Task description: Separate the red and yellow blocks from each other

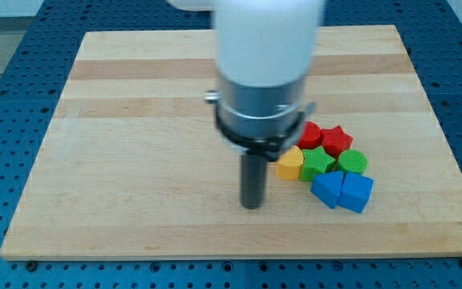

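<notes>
1. Set down on the wooden surface [135, 120] at the lower end of a straight dark rod: my tip [252, 206], under the wide white and silver body of the arm [267, 64]
2. As a tool, just a plain rod; gripping nothing, touching no block at its end
3. Just to the view's right of the rod and a little toward the view's top from my tip: a rounded yellow block [290, 164], near the rod's shaft, contact with it impossible to tell
4. Further toward the view's top and right from my tip: a red block [310, 134], partly hidden behind the arm's body, shape not clear, lying just beyond the yellow block
5. Beside that one, further right of the tool: a red star [337, 140], touching or nearly touching the first red piece
6. Packed between them, right of the yellow block: a green star-like block [318, 163], pressed against the yellow one, and further right a round green block [353, 162]
7. To the right of my tip at about its own level: a blue triangular block [326, 189] and a blue cube [356, 193], side by side, just below the green pair
8. All seven blocks in one tight cluster on the tool's right side, red and yellow close together
</notes>
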{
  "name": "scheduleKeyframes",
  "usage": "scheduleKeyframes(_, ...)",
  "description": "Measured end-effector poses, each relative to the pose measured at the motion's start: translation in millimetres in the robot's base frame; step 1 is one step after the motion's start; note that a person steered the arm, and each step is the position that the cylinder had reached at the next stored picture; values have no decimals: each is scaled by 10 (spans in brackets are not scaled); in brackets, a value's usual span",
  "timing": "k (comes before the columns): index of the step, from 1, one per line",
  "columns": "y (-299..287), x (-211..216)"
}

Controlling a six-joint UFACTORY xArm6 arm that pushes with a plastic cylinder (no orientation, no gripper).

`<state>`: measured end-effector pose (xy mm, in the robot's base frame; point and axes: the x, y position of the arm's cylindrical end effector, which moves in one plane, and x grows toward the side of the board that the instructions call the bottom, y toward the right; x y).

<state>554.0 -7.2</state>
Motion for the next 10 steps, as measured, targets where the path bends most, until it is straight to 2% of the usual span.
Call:
scheduleKeyframes(1, -211, -379)
scheduleKeyframes(2, -71, -990)
scheduleKeyframes(3, 310, -1158)
scheduleKeyframes(4, 863, -1158)
scheduleKeyframes(5, 1140, -1158)
scheduleKeyframes(7, 997, -1155)
scheduleKeyframes(10, 994, -759)
